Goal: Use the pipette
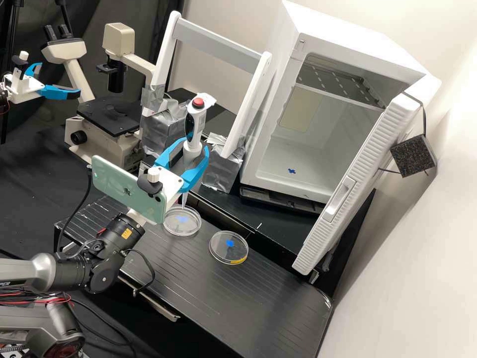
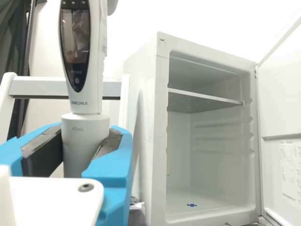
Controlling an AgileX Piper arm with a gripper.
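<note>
Pick-up looks done: pincer [image 1: 194, 144] clamped around electronic pipette [image 1: 198, 118], nearly upright, its tip [image 1: 184, 200] near petri dish [image 1: 187, 229] on surface [image 1: 198, 283]; contact, cannot tell. Liquid step and putting pipette away probably left.

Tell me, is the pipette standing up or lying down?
Standing up: the gripper holds the pipette with its red button on top and narrow tip pointing down.

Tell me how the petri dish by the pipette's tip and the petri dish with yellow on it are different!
The pipette points down at the first petri dish; the second petri dish sits aside.
The second has a yellow strip at its edge; the first shows none.
The first's blue mark looks paler than the second's.
Both are round and clear.
</note>
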